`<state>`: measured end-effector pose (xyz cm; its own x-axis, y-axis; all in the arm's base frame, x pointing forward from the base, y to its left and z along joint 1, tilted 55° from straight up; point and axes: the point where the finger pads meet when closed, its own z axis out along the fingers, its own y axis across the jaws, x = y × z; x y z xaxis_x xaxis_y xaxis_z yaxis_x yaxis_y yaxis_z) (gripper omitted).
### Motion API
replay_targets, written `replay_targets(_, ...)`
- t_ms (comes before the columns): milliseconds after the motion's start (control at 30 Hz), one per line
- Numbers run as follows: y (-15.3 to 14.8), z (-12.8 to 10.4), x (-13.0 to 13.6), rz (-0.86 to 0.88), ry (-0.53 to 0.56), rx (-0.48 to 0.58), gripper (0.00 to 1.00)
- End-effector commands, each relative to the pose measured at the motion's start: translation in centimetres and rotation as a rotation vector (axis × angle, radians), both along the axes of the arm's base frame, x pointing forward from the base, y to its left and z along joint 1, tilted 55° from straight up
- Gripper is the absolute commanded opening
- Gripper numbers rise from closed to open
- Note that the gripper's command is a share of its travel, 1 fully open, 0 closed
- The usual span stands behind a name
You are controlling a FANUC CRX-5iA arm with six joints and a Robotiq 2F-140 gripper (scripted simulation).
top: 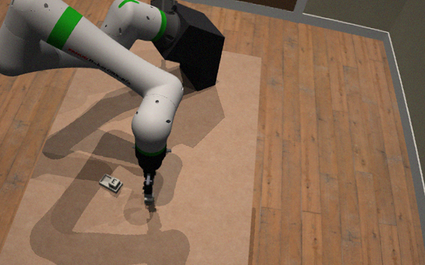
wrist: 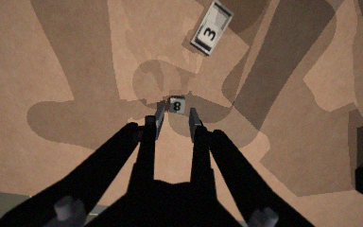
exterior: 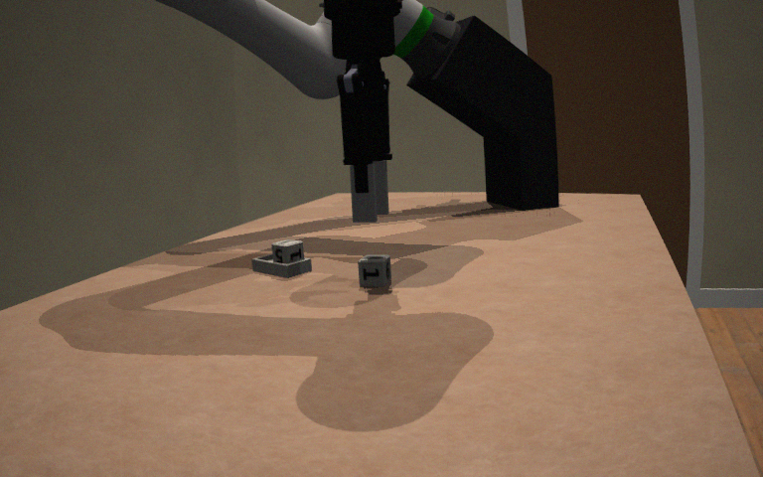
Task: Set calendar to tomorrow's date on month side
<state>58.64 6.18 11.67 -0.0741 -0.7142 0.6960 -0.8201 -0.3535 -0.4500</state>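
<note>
The grey tray [exterior: 281, 264] lies on the mat and holds one cube [exterior: 287, 250] in one of its slots, with a 3 on top in the wrist view [wrist: 210, 33]. The other slot is empty. The second cube [exterior: 374, 271] stands on the mat to the right of the tray, apart from it. It shows an 8 on top in the wrist view [wrist: 177, 104] and a 1 lying sideways on its near face. My gripper [exterior: 368, 211] hangs above this cube, clear of it. Its fingers stand a little apart with nothing between them.
The robot's black pedestal [exterior: 495, 112] stands at the far end of the mat. The arm [top: 114, 65] reaches over the mat's left side. The mat's right edge [exterior: 691, 314] drops to the wooden floor.
</note>
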Motion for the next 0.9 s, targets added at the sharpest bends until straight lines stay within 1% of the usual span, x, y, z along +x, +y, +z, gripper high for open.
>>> replay_targets(0, -0.09, -0.16, 0.06, -0.037, -0.020, -0.057, 0.36)
replay_targets(33, -0.09, -0.20, 0.07, -0.052, -0.031, -0.084, 0.36)
replay_targets(100, -0.09, -0.20, 0.07, -0.052, -0.031, -0.084, 0.36)
replay_targets(200, 0.09, -0.23, 0.06, -0.093, -0.068, -0.163, 0.36)
replay_targets(267, 0.25, -0.20, 0.04, -0.108, -0.087, -0.197, 0.36)
replay_targets(467, 0.46, -0.47, 0.12, -0.118, -0.094, -0.215, 0.36)
replay_targets(600, 0.37, -0.57, 0.26, -0.168, -0.128, -0.299, 0.36)
replay_targets(667, 0.37, -0.57, 0.26, -0.168, -0.128, -0.299, 0.36)
replay_targets(800, 0.57, -0.71, 0.21, -0.219, -0.173, -0.397, 0.36)
replay_targets(867, 0.72, -0.87, 0.22, -0.228, -0.182, -0.417, 0.36)
